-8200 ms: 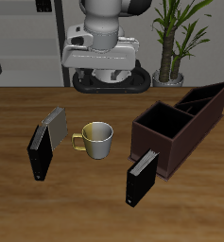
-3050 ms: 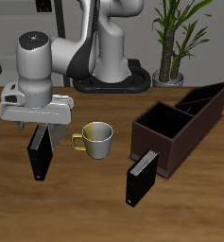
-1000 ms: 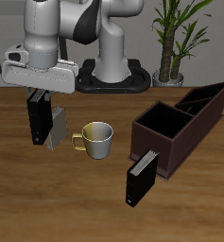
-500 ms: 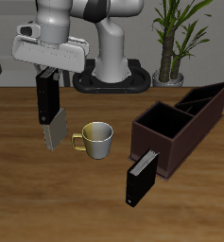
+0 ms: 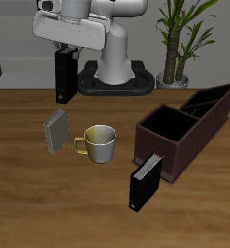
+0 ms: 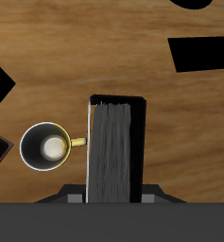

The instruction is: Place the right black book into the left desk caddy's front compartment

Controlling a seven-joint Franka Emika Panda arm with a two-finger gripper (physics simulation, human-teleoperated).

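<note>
My gripper [image 5: 64, 55] is shut on the top of the right black book [image 5: 63, 77] and holds it upright, high above the table near its back. In the wrist view the book [image 6: 112, 146] hangs between my fingers [image 6: 76, 197], its page edges facing the camera. The left desk caddy [image 5: 161, 155], a long dark maroon-brown open box with a divider, lies across the table from the book. Its section nearer the table's front edge is empty. A second black book [image 5: 144, 183] stands against the caddy's front end.
A grey book [image 5: 56, 132] stands on the table below the held book. A cream mug with a yellow handle [image 5: 100, 143] stands between it and the caddy, and also shows in the wrist view [image 6: 45, 146]. A potted plant [image 5: 177, 44] stands behind the caddy.
The gripper took the black book from beside the grey book. Over the last second it has lifted it higher and carried it farther back, slightly toward the caddy.
</note>
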